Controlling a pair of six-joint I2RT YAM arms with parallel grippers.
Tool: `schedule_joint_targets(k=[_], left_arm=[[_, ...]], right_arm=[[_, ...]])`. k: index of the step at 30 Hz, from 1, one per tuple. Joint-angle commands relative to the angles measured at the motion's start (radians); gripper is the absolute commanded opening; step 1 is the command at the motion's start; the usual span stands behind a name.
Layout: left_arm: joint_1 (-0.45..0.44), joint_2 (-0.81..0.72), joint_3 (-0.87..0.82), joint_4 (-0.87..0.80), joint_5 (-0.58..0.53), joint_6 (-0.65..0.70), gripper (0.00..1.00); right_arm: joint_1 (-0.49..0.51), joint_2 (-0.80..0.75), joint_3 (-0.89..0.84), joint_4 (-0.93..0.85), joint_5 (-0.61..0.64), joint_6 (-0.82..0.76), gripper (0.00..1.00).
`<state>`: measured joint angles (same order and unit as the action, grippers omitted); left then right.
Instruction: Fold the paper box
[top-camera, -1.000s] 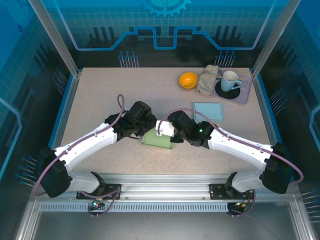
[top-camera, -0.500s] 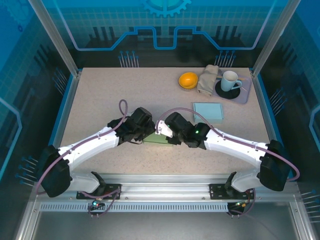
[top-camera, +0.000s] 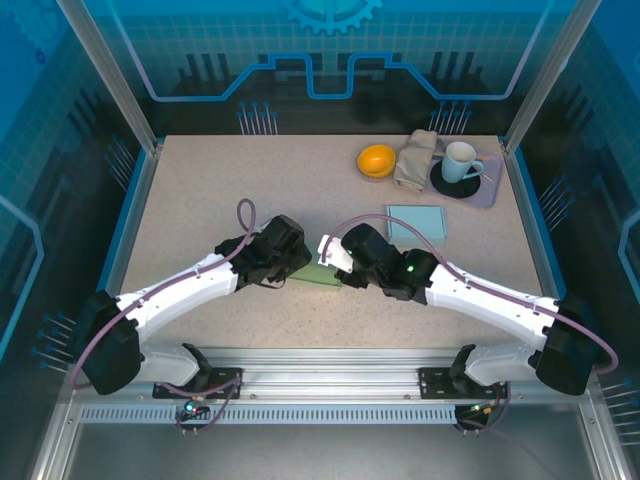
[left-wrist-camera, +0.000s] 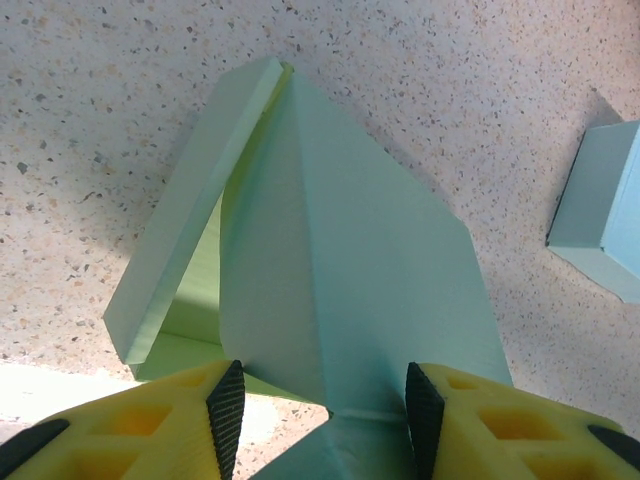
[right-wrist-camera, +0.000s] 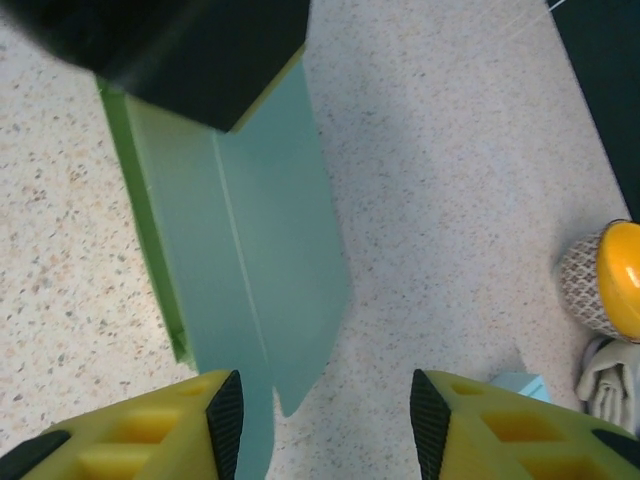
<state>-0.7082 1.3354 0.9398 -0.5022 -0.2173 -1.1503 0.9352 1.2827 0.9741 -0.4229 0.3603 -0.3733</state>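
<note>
We look down on a speckled beige table (top-camera: 200, 180) with a stone-like top, edged along its left side by a blue strip (top-camera: 128, 215). Behind it we see a back wall (top-camera: 200, 60) of teal grid panels, marked with a bright blue line pattern and a gear emblem (top-camera: 332, 12) at the top. Two pale metal posts (top-camera: 110, 75) rise slanting from the table's far corners, and dark blue side walls (top-camera: 30, 230) close in left and right. Along the near edge runs a silver rail (top-camera: 330, 358), with a slotted strip (top-camera: 330, 412) below it. From the left wrist we catch a bright patch of light (left-wrist-camera: 60, 385) on the tabletop
</note>
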Motion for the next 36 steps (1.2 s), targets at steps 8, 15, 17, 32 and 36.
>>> schedule_joint_targets(k=[8, 15, 17, 32, 36], left_arm=[[-0.004, 0.01, 0.051, -0.067, -0.041, 0.022, 0.49], [-0.004, 0.01, 0.054, -0.065, -0.027, 0.017, 0.49], [-0.004, 0.01, 0.054, -0.066, -0.024, 0.022, 0.49], [0.056, -0.125, 0.177, -0.146, 0.016, 0.28, 0.72], [0.059, -0.189, 0.171, -0.118, 0.017, 0.457, 0.7]], right_arm=[[-0.003, -0.032, -0.137, 0.149, -0.118, -0.04, 0.59], [-0.013, 0.023, -0.15, 0.233, -0.055, -0.077, 0.5], [-0.019, 0.023, -0.135, 0.236, -0.055, -0.09, 0.41], [-0.097, -0.04, 0.022, -0.016, -0.113, -0.294, 0.0], [-0.125, -0.054, 0.06, -0.098, -0.159, -0.326, 0.0]])
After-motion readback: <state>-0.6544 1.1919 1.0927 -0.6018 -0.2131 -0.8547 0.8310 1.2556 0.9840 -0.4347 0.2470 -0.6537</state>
